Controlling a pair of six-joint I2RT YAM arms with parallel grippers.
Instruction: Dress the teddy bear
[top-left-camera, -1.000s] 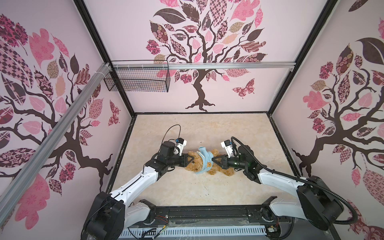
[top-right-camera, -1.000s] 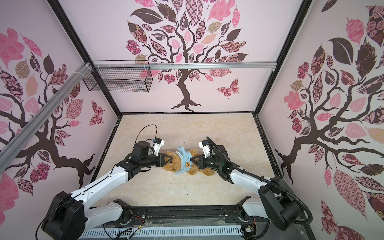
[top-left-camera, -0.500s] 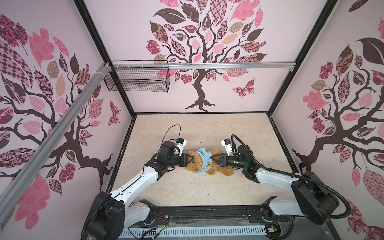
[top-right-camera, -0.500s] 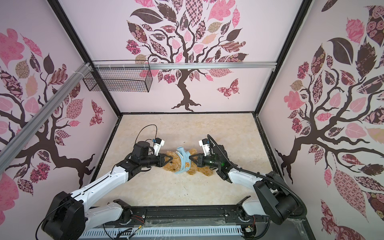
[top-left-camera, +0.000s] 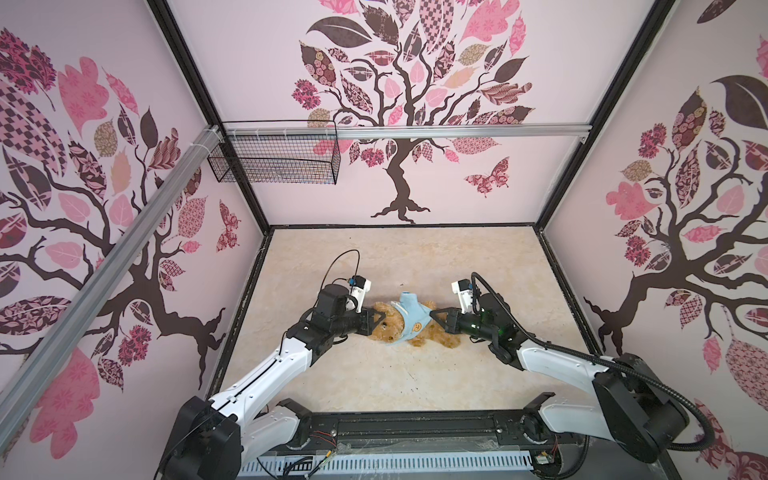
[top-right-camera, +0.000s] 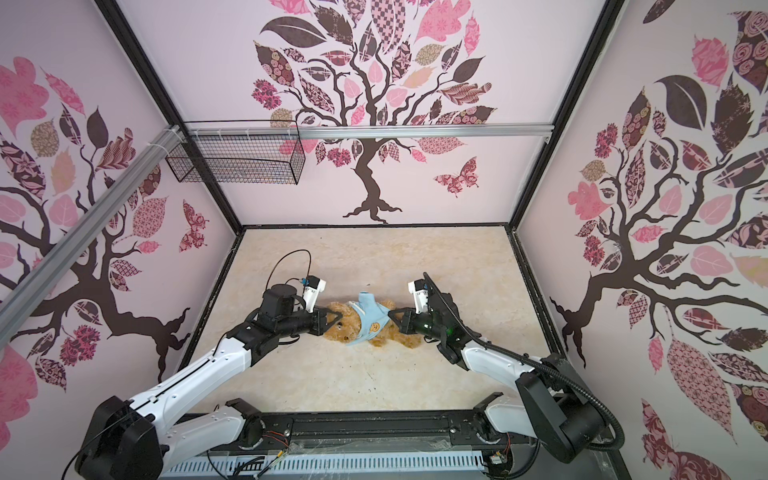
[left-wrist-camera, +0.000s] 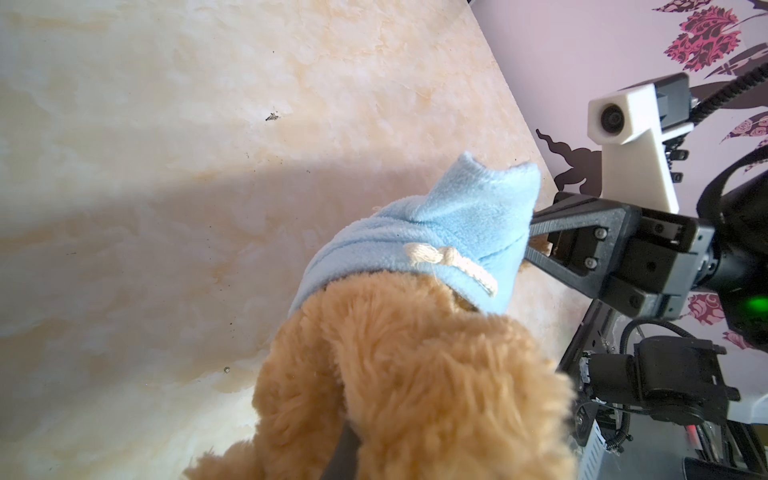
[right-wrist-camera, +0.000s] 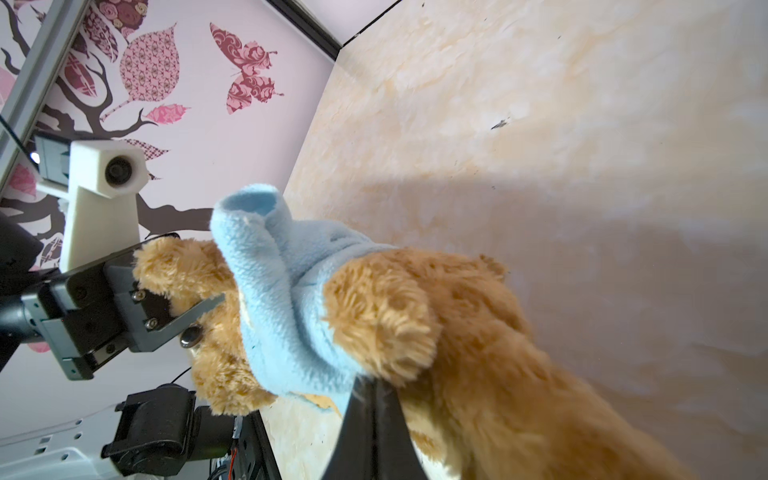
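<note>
The teddy bear lies on the table with its head to the left in both top views. A light-blue shirt is bunched round its neck and chest, one empty sleeve sticking up. My left gripper is shut on the bear's head by the ear; in the left wrist view only one dark finger shows in the fur. My right gripper is shut on the shirt's lower edge, just under the bear's arm.
A black wire basket hangs on the back rail at the upper left. Patterned walls close the table in on three sides. The arms' black base bar runs along the front edge.
The right gripper's jaws have closed the last bit onto the shirt's edge. The left arm and the bear have stayed where they were.
</note>
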